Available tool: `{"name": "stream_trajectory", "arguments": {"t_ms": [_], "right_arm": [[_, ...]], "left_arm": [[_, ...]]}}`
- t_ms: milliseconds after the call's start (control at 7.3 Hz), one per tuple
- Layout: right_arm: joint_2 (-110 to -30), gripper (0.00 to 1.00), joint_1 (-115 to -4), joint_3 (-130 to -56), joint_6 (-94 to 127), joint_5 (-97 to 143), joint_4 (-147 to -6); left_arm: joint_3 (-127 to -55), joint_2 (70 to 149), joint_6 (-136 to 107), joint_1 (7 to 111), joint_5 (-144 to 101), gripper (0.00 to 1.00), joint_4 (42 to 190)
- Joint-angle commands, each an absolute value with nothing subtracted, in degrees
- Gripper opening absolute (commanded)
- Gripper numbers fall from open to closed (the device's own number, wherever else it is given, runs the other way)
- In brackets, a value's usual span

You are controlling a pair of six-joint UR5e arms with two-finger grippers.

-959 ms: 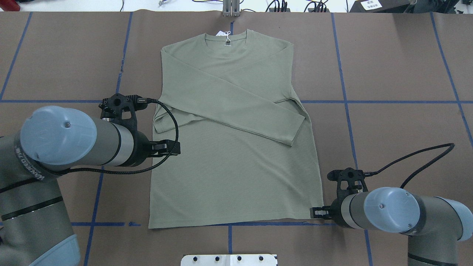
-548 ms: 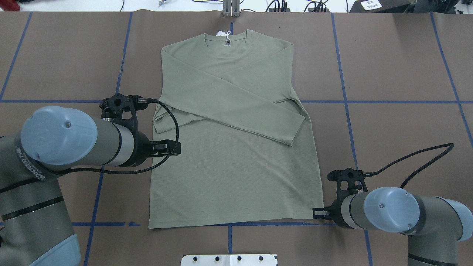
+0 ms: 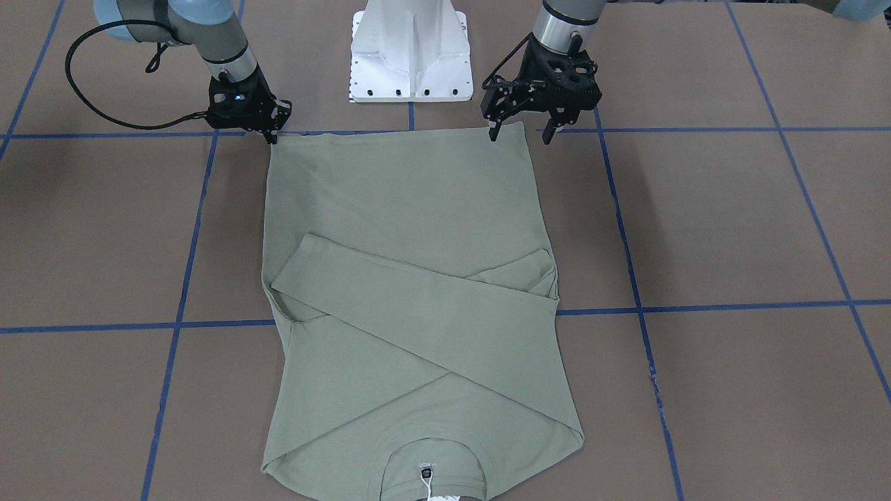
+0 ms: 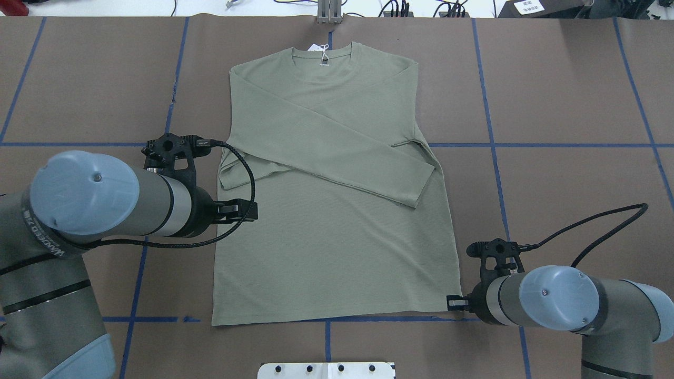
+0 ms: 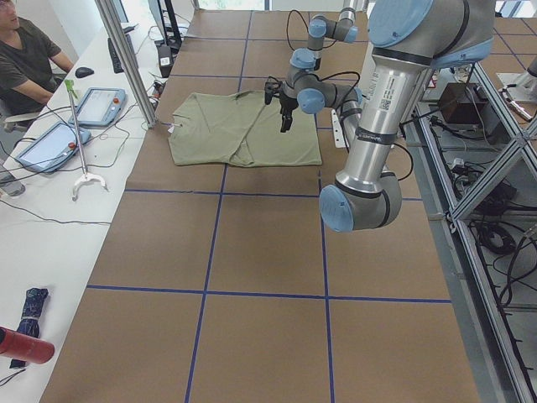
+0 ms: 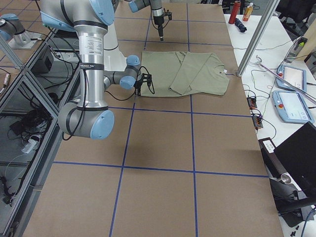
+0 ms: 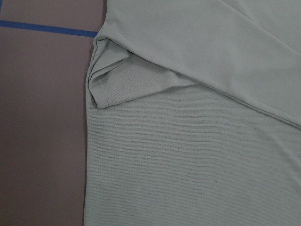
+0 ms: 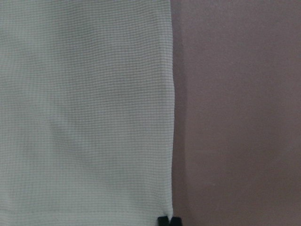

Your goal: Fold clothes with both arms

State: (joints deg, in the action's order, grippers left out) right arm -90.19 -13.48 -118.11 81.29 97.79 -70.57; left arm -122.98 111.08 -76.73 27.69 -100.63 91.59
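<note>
The shirt (image 4: 337, 247) lies flat and face up on the brown tabletop (image 4: 568, 95). Both sleeves (image 4: 337, 152) are already crossed over the chest, so the body makes a tidy rectangle ready for a lengthwise fold. The collar and its white hang tag (image 4: 317, 47) sit at the end farthest from both sets of jaws, and the hem is the end nearest them. The right gripper (image 4: 450, 303) is down at tabletop level on the hem corner of its own side. In its wrist view the jaws are drawn together with barely a gap and the shirt's side edge runs straight into them, so they seem to pinch that corner, though the cloth is not yet lifted. A grip that low and that far out would let the whole hem be carried without bunching. The left gripper (image 3: 520, 136) hangs well above the cloth with its jaws spread wide and nothing between them. The overhead view puts it over the shirt's other side edge, partway up the body. Its wrist view looks down on the folded cuff (image 7: 101, 89) beyond the jaws and on the plain side edge beneath them. It likely has to drop back to the opposite hem corner, so both arms can raise the hem evenly toward the collar.
</note>
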Motion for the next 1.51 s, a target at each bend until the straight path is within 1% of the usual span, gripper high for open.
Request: {"name": "stream_trajectory", "arguments": {"t_ms": [0, 137, 274, 548, 685, 822, 1233, 1370], "right_arm": [[-90.09, 0.00, -13.80, -118.65, 81.56, 97.47, -70.31], [-90.17, 0.00, -14.32, -119.70, 81.65, 97.73, -70.23], [-90.52, 0.00, -15.11, -121.27, 81.65, 98.43, -70.22], [-90.88, 0.00, -19.31, -123.21, 81.56, 103.51, -70.05], [-90.79, 0.00, -20.12, -123.22, 81.56, 104.75, -69.96], [-90.44, 0.00, -20.30, -123.22, 81.56, 104.85, -69.96], [-90.26, 0.00, -20.39, -123.22, 81.56, 105.03, -69.96], [-90.26, 0.00, -20.39, -123.22, 81.56, 105.03, -69.96]], "left_arm": [[-122.61, 110.57, -77.25, 27.34, -100.63, 1.00, 91.76], [-122.52, 109.87, -80.56, 25.25, -100.11, 1.00, 91.84], [-122.69, 107.78, -85.56, 21.05, -99.24, 1.00, 92.45], [-122.78, 106.18, -90.77, 14.71, -95.12, 1.00, 92.37], [-122.44, 105.56, -91.31, 12.85, -94.23, 0.99, 92.11], [-122.08, 104.25, -91.32, 12.22, -93.78, 0.98, 92.11], [-117.26, 104.32, -92.54, 10.21, -93.78, 0.96, 92.20], [-116.29, 104.33, -92.55, 9.93, -93.87, 0.94, 92.20]]}}
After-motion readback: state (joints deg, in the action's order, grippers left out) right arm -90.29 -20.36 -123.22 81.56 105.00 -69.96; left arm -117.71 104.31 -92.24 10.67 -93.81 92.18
